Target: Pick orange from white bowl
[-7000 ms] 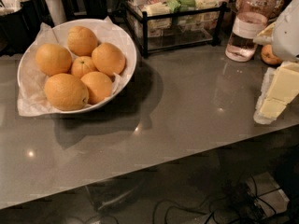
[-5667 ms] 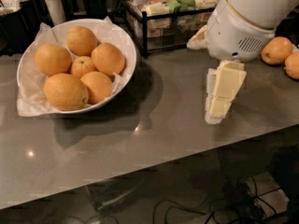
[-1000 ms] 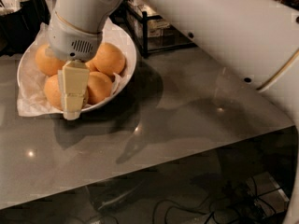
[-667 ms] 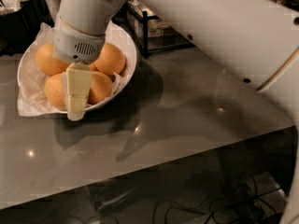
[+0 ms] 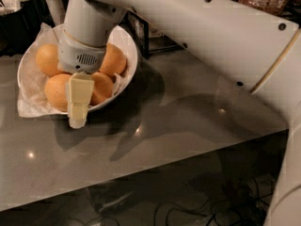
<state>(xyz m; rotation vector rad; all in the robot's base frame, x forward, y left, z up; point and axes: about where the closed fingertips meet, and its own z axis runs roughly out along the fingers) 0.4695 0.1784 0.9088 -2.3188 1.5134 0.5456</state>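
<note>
Over the near rim of the white bowl (image 5: 133, 55) our gripper (image 5: 77, 118) hung pointing down, its tip just outside the edge and above the grey counter (image 5: 188, 121). We saw it edge-on, so we could not tell how far it was open, and nothing we could make out was held in it. The bowl sat at the far left of the counter, lined with crumpled white paper (image 5: 29, 105), and four oranges showed in it around the wrist. The front-left orange (image 5: 57, 91) and the front-right orange (image 5: 101, 87) lay on either side of the gripper, seemingly just behind it.

We judged the step to be the approach: no fruit had been taken yet. The next move, as we read it, called for shifting the gripper back over one front orange, with it wide open to straddle the fruit, then descending and closing without catching the paper or the rim.
</note>
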